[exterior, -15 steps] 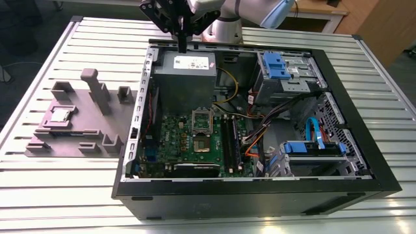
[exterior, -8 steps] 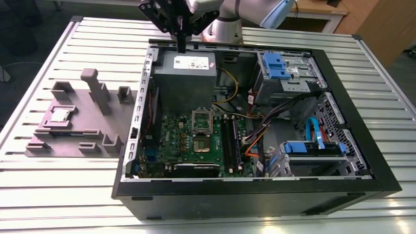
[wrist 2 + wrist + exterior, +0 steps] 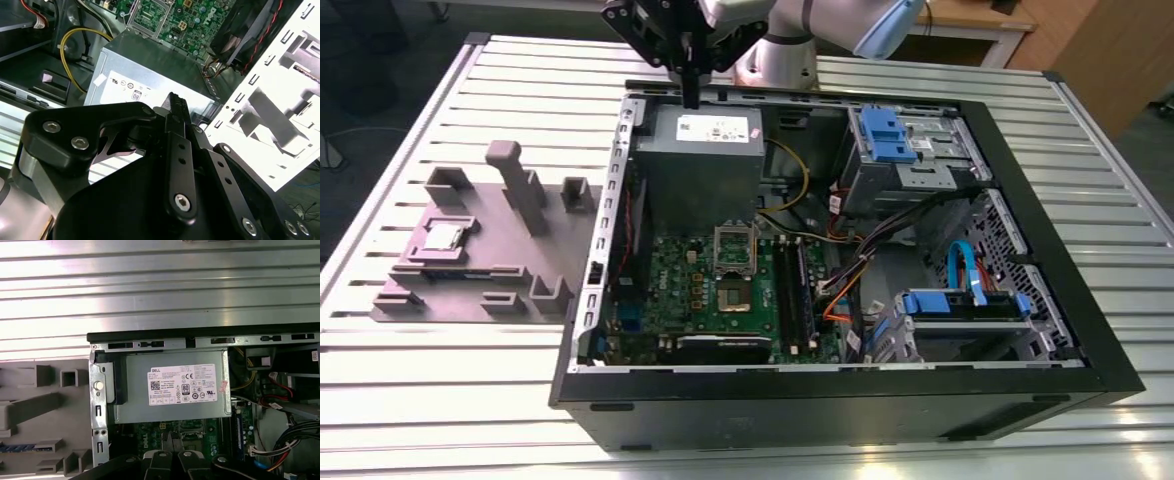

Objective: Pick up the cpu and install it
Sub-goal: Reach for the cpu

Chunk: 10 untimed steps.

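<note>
- The tool hangs at the far side of the scene, its two black fingers pressed together into one thin bar, with nothing between them.
- In the second wrist view the tool tapers to a single closed tip; in the first wrist view its tip sits over the edge of the green board.
- Right under the tip lies the grey power supply, a metal box with a white label, seen in both wrist views. Whether the tip touches it I cannot tell.
- The power supply sits in the far corner, on the exterior view's left, of an open black computer case lying on its side.
- Nearer than the power supply, the green motherboard lines the floor of the case.
- Outside the case, on the exterior view's left, a grey fixture with upright blocks rests on the slatted metal tabletop.
- The cpu, a small silver square, lies flat in a purplish seat on that fixture, well apart from the tool and untouched.
</note>
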Available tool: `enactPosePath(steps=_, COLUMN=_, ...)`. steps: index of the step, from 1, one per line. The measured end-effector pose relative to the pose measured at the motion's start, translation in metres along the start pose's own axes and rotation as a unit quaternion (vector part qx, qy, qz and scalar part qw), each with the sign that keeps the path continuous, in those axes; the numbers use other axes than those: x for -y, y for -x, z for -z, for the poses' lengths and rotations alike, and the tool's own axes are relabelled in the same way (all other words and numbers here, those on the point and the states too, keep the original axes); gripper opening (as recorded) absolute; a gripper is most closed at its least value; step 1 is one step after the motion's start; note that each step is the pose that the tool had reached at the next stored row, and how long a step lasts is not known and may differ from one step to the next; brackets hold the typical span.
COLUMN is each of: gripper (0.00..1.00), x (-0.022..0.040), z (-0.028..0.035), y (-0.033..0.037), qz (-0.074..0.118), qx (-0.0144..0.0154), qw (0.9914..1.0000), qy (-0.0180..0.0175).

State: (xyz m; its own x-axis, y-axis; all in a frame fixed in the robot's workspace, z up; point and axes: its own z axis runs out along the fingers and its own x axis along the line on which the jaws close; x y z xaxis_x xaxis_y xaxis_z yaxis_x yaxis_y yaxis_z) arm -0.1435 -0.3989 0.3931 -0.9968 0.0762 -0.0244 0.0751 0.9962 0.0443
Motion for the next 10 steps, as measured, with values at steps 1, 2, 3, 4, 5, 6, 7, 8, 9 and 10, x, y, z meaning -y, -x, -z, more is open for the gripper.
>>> enactPosePath(steps=1, gripper=0.1, x=0.0, z=0.0, y=-0.0002, qz=0.0, qx=0.0, qw=1.0, qy=0.0)
enactPosePath(steps=2, gripper=0.1, x=0.0, z=0.0, y=-0.0004, qz=0.0, qx=0.0, qw=1.0, qy=0.0)
enactPosePath(steps=3, gripper=0.1, x=0.0, z=0.0, y=-0.0006, qz=0.0, qx=0.0, qw=1.0, qy=0.0)
enactPosePath(steps=4, gripper=0.1, x=0.0001, z=0.0, y=-0.0009, qz=0.0, qx=0.0, qw=1.0, qy=0.0)
enactPosePath(steps=5, gripper=0.1, x=0.0001, z=0.0, y=-0.0011, qz=0.0, qx=0.0, qw=1.0, qy=0.0)
enactPosePath(steps=6, gripper=0.1, x=0.0001, z=0.0, y=-0.0013, qz=0.0, qx=0.0, qw=1.0, qy=0.0)
enactPosePath(steps=7, gripper=0.1, x=0.0001, z=0.0, y=-0.0015, qz=0.0, qx=0.0, qw=1.0, qy=0.0)
enactPosePath(steps=8, gripper=0.1, x=0.0001, z=0.0, y=-0.0017, qz=0.0, qx=0.0, qw=1.0, qy=0.0)
enactPosePath(steps=9, gripper=0.1, x=0.0002, z=0.0, y=-0.002, qz=0.0, qx=0.0, qw=1.0, qy=0.0)
enactPosePath(steps=10, gripper=0.1, x=0.0002, z=0.0001, y=-0.0022, qz=0.0, qx=0.0, qw=1.0, qy=0.0)
